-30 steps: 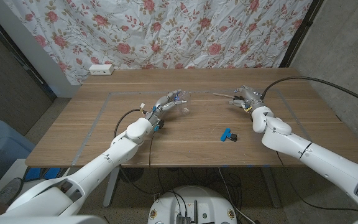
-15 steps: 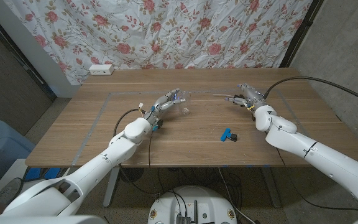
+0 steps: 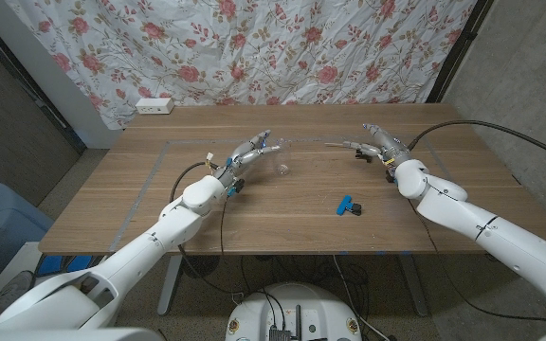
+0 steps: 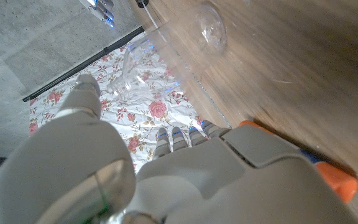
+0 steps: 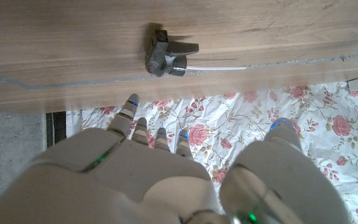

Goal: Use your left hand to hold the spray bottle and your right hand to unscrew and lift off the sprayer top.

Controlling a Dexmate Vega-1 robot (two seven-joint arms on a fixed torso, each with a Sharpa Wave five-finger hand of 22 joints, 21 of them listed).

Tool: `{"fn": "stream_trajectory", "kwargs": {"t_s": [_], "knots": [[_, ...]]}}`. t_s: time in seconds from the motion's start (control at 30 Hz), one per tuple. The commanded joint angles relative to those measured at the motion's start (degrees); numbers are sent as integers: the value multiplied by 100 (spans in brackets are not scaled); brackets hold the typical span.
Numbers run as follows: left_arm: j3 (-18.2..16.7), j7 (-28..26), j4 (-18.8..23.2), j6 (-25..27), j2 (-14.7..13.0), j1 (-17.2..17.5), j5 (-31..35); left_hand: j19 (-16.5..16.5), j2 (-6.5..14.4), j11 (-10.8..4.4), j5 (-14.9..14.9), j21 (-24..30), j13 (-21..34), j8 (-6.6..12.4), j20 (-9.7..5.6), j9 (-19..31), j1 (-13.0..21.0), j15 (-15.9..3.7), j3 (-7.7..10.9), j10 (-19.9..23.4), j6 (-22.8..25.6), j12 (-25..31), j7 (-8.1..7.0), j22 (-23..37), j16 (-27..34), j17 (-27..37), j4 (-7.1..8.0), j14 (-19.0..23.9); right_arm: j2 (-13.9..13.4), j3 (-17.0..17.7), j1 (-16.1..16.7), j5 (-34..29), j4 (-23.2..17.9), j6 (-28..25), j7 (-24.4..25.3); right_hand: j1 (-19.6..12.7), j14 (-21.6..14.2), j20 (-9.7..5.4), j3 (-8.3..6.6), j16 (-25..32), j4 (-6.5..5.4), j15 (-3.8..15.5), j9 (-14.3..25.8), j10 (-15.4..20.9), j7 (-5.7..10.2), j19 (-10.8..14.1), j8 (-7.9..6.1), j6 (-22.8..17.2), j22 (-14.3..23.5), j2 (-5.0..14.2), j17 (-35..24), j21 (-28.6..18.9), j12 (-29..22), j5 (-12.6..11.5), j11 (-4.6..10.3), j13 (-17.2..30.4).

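The clear spray bottle point(image 3: 279, 156) stands on the table's middle, without its top. My left hand point(image 3: 247, 153) is just left of it, fingers stretched toward it and apart; in the left wrist view the bottle point(image 4: 160, 56) shows a little beyond my left hand point(image 4: 185, 168). The dark grey sprayer top point(image 5: 166, 56) with its white tube lies on the wood. In the head view the sprayer top point(image 3: 344, 145) rests just left of my right hand point(image 3: 382, 147), whose fingers are spread and hold nothing. In the right wrist view my right hand point(image 5: 142, 168) stays apart from the top.
A small blue and black clip point(image 3: 349, 205) lies on the table nearer me, right of centre. A white power strip point(image 3: 154, 104) sits at the far left edge. A floral curtain hangs behind the table. Taped lines mark a rectangle on the wood.
My right hand has risen, away from the sprayer top on the table. My left hand has shifted slightly left, off the bottle, which stays in place.
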State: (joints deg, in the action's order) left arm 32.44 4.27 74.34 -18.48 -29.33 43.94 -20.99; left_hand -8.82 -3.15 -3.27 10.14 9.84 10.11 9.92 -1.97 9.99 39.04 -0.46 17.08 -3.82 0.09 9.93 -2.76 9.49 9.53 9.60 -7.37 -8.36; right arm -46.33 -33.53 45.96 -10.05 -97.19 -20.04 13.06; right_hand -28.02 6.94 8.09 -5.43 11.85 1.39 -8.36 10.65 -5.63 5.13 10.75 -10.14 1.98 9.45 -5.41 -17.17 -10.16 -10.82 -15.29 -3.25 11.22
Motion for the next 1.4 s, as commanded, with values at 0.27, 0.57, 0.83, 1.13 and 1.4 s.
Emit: {"fn": "stream_trajectory", "kwargs": {"t_s": [0.27, 0.57, 0.83, 1.13, 1.4], "knots": [[-236, 452, -49, -266, -194, 78, -399, -133, 31, 44, -11, 9, 9, -6, -124, 8, -180, 8, -43, -149, -177, 24, 19, 16, 20, 12, 35, -143, 212, 376, 140, 895, 311, 862, 98, 213, -30, -143, 43, 22, -94, 140, -13, 110, 12, 5, -28, 52, 21, 59, 2, -39, -73, -43, 59, -1], [-338, 626, -231, -509, -213, 76, -526, -191, 55, 36, -18, 13, 7, 10, -148, 6, -301, 5, -72, -166, -191, 43, 26, 18, 31, 14, 75, -170, 391, 499, 188, 1291, 528, 1218, 153, 373, -180, -314, 92, 70, -154, 311, -27, 295, -54, 132, -69, -38, 17, 113, 61, -83, -116, -28, 143, -24], [-441, 484, -344, -615, -175, 129, -562, -219, 102, 53, -16, 29, 5, 23, -150, 5, -462, 15, -108, -185, -197, 58, 44, 21, 43, 16, 138, -189, 577, 622, 208, 1734, 811, 1699, 101, 440, -257, -403, 106, 79, -174, 380, -36, 517, -71, 174, -117, -208, 13, 169, 117, -82, -164, -18, 192, -41], [-534, 344, -507, -847, -25, 185, -632, -227, 184, 53, -4, 44, 2, 48, -151, 4, -603, 28, -126, -185, -150, 72, 58, 23, 63, 17, 200, -169, 748, 694, 197, 2114, 1080, 2100, 6, 586, -339, -485, 135, 101, -241, 479, -44, 669, -78, 213, -133, -339, 11, 244, 153, -79, -175, 9, 252, -56], [-605, 394, -647, -1013, 23, 295, -773, -204, 397, 24, 28, 71, -2, 84, -154, 3, -806, -1, -122, -112, -28, 110, 61, 25, 91, 20, 310, -105, 953, 784, 224, 2499, 1349, 2602, -104, 803, -427, -577, 157, 120, -356, 667, -53, 909, -51, 195, -120, -434, 6, 392, 193, -52, -192, 46, 301, -75]]}}
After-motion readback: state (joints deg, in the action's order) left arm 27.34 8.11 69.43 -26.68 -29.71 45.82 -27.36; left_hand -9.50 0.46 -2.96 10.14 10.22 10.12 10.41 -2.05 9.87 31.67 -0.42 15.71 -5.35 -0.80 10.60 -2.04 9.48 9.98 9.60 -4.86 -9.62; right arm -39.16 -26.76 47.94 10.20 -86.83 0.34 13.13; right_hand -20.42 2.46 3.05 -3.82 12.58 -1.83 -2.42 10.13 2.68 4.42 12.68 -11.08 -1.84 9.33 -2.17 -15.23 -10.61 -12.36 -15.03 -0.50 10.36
